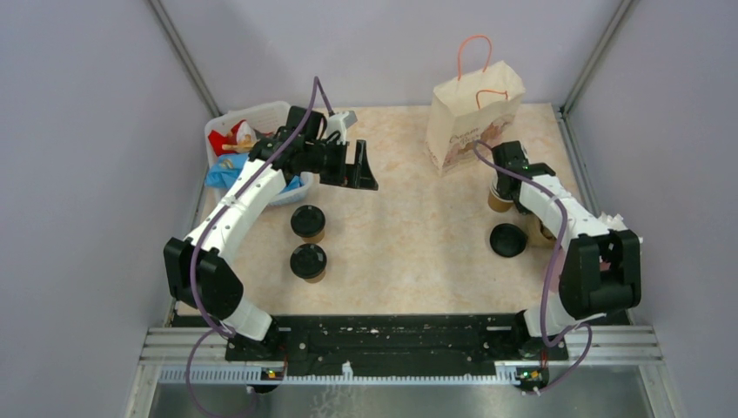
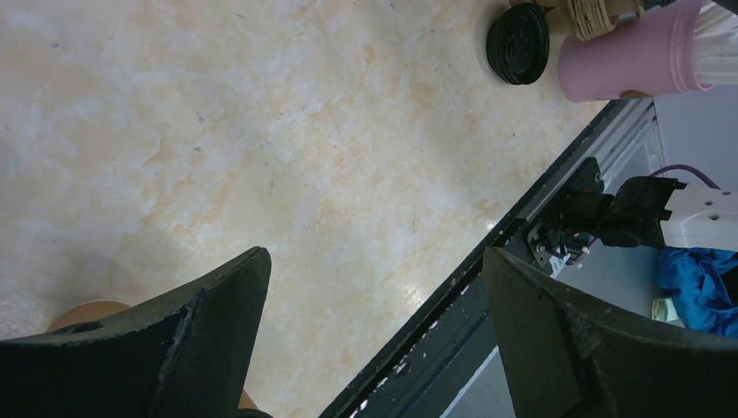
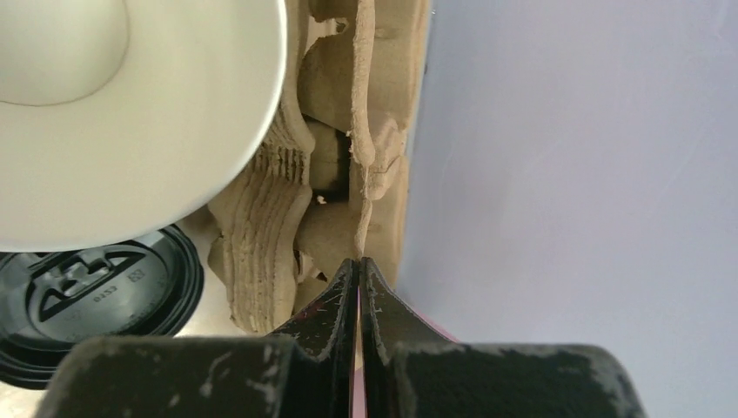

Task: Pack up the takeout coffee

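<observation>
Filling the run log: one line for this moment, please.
left claw open over table | right claw shut on tray edge | two lidded cups untouched | bag upright

Cup point(image 3: 130, 113): cut by top and left edges; outer wall hidden.
Lid point(image 3: 96, 296): left part off-frame; lower part behind right gripper point(image 3: 358, 266).
Tray point(image 3: 348, 131): top cut off; pinched by right gripper or only touching, unclear.
Pink cup point(image 2: 627, 61): cut by top edge.
Sticks point(image 2: 718, 43): run off right edge.
Second cup point(image 2: 87, 312): mostly behind left gripper point(image 2: 374, 252).
Bag print point(image 1: 470, 135): too small to read.
</observation>
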Controlling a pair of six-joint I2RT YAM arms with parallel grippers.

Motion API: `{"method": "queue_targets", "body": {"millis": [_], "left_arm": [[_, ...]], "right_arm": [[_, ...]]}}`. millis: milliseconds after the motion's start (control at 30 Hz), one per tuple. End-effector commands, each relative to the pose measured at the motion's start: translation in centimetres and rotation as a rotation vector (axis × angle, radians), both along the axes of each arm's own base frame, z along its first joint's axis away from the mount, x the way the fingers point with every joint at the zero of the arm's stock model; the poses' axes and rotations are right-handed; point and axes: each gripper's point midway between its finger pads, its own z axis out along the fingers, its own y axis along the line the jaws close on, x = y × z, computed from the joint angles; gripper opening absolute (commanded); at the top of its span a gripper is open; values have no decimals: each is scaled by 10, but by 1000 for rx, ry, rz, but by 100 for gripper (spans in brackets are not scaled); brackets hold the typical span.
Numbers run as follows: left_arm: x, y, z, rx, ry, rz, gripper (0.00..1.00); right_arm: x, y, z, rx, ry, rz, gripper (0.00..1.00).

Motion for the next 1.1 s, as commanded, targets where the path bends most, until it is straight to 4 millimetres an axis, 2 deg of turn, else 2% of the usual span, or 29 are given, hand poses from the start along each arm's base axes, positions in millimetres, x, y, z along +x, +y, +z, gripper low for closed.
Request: {"method": "queue_targets", "body": {"millis": [0,133,267,733,800,900,967,1067], "left_arm": [[5,-3,19,-42,-62,-7,98],[5,-3,19,-41,-63,-6,98],[4,-2,19,-38,-64,-5,98],[4,-1,19,-33,-70,-3,98],[4,0,19,-31,-68,-1,98],[4,0,19,-31,-68,0,98],[4,0,20,-32,-69,0,98],[4,-1,20,-35,-67,-2,98]], "right_arm": [[11,15,6,92,-67,-6,0],[11,18,-2,118,-69,-23,0],[8,14,-7,92,-62,-44,7],[5,4,-19,25,-55,-81,13],[5,4,-20,23,-50,-80,13],[3,4,-19,20,-38,-81,5],[1,2,-14,9,-37,-85,0],[-1,-1,-4,-7,-57,-90,0]]}}
